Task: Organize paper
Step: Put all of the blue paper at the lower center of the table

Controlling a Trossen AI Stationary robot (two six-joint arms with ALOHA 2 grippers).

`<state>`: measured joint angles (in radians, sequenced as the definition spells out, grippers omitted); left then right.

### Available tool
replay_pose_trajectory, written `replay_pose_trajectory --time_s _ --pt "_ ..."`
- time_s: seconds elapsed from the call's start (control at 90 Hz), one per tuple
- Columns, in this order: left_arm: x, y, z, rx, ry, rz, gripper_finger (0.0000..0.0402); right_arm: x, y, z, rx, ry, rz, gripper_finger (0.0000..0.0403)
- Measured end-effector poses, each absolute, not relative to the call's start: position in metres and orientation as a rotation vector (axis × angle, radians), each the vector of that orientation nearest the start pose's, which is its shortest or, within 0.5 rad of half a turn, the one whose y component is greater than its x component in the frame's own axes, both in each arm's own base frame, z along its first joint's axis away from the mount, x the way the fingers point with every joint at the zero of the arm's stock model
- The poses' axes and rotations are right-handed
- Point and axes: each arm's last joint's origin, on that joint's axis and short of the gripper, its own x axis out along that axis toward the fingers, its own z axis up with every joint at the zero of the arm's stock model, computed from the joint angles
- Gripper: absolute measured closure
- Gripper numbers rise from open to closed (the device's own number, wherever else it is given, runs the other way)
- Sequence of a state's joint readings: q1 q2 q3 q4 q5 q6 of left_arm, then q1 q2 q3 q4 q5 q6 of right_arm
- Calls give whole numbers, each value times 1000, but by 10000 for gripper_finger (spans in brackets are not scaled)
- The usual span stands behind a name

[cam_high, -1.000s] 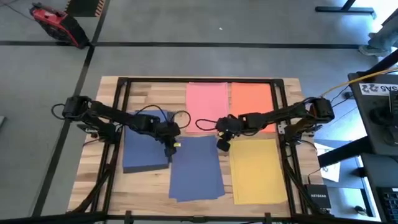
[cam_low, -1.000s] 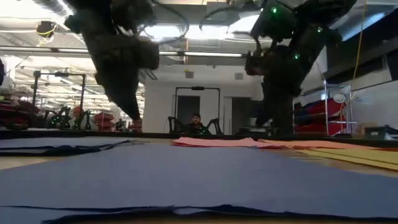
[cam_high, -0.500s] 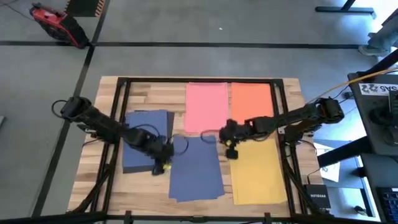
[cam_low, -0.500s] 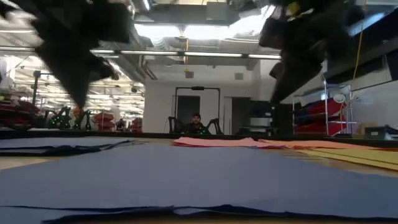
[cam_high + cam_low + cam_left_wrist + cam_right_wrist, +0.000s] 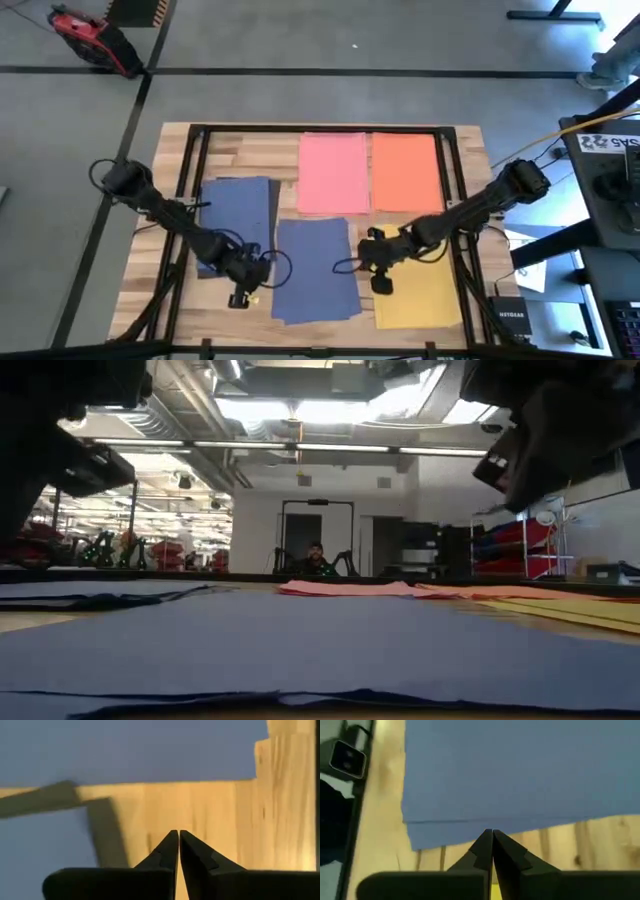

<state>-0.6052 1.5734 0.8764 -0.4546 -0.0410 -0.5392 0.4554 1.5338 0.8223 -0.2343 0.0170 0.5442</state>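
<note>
Wooden bench (image 5: 235,150) under sheets of paper (image 5: 315,270): pink and orange at the far edge, blue at left and centre, yellow at right. Left gripper (image 5: 240,297) stretched low over bare wood beside the centre blue sheet, fingers pressed together. Right gripper (image 5: 380,283) reaching in at the yellow sheet's inner edge, fingers likewise pressed together, holding nothing.

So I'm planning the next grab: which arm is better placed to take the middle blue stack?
Probably either, slightly the right: the right gripper, shut, sits beside the middle blue stack with its edge just ahead in the wrist view. The left gripper, shut, faces bare wood between stacks.
</note>
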Motion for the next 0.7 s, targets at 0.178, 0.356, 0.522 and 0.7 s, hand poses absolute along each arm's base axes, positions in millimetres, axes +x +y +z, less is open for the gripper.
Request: replay_pose_trajectory --time_s 0.178,0.356,0.522,0.7 --pt "247 -171 151 -138 1169 -190 402 264 137 157 306 1060 137 403" --pt "250 -182 142 -187 1158 -209 402 261 153 154 318 1055 185 403" --pt "253 -188 135 -222 1154 -188 402 256 162 152 309 1047 181 403" --pt "258 -190 131 -257 1142 -177 402 263 168 132 323 1081 213 403"
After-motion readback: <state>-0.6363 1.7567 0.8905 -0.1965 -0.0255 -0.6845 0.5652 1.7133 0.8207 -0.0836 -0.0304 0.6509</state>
